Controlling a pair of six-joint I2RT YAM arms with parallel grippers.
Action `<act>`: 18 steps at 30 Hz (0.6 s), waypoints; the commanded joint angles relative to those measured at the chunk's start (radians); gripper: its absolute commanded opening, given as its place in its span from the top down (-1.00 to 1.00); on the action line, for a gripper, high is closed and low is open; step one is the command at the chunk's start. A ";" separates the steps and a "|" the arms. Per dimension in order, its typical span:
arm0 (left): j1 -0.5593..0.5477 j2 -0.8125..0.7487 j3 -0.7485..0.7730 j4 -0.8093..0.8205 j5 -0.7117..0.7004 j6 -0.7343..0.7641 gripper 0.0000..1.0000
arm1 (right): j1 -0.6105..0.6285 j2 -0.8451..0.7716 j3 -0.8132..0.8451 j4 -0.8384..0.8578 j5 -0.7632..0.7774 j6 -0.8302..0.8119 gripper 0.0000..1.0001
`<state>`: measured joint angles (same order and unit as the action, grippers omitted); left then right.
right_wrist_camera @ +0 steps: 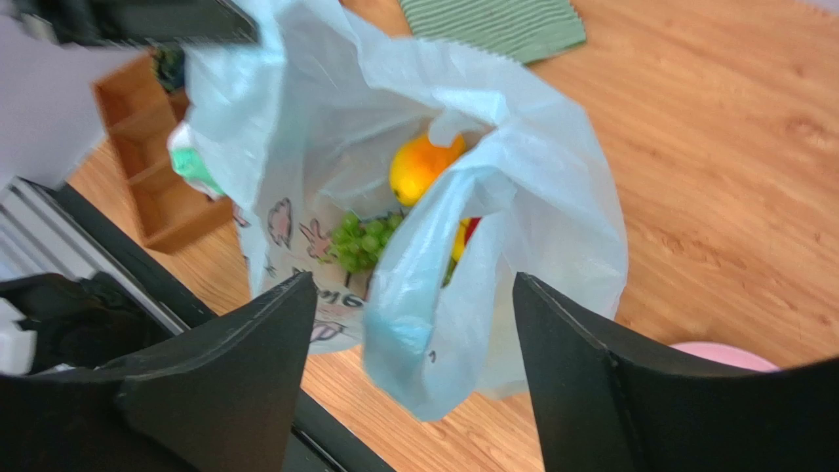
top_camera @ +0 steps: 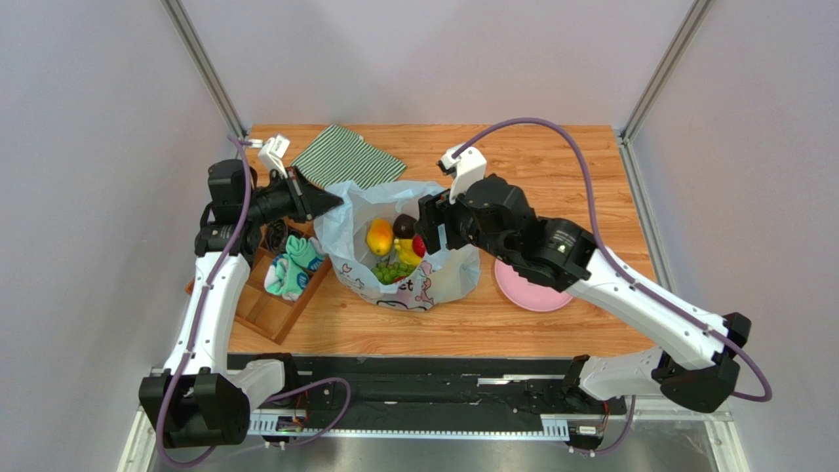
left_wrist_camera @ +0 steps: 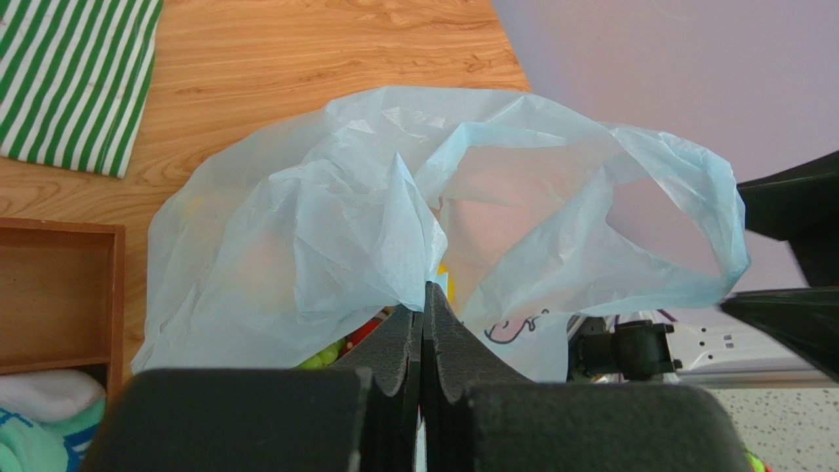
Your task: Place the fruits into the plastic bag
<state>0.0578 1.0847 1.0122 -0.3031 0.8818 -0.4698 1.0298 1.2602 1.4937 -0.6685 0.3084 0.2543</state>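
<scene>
Fruits (top_camera: 392,267), among them an orange-yellow mango (right_wrist_camera: 419,167) and green grapes (right_wrist_camera: 359,241), lie inside the large translucent pale-blue plastic bag (right_wrist_camera: 561,206) just ahead of the right pincer (right_wrist_camera: 414,283). Its jaws stand wide apart around a bag handle, gripping nothing. The left pincer (left_wrist_camera: 423,295) is closed tight, pinching the bag's opposite rim.

Plastic bag (top_camera: 438,283): thin, translucent pale-blue w/ cartoon prints, crumpled, sits on surface (top_camera: 551,157), mouth open upward, rims lifted. Fruits inside, bunched at bottom: orange-yellow mango (top_camera: 379,236), dark avocado (top_camera: 404,225), green grapes (top_camera: 391,270), yellow fruit (top_camera: 408,254), bit of red apple (top_camera: 420,246).
</scene>
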 commanded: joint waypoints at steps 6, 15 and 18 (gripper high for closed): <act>-0.001 0.037 0.048 0.029 0.020 -0.035 1.00 | -0.109 0.045 0.038 0.012 -0.189 0.014 0.99; 0.000 -0.012 0.388 0.147 0.016 -0.314 1.00 | -0.226 0.105 0.549 -0.161 -0.112 -0.124 1.00; -0.001 0.004 0.439 0.153 0.017 -0.336 1.00 | -0.289 0.088 0.510 -0.158 -0.123 -0.109 1.00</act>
<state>0.0578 1.1164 1.3727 -0.2096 0.8940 -0.7292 0.8021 1.3685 2.0087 -0.8055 0.1738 0.1768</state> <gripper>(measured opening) 0.007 0.007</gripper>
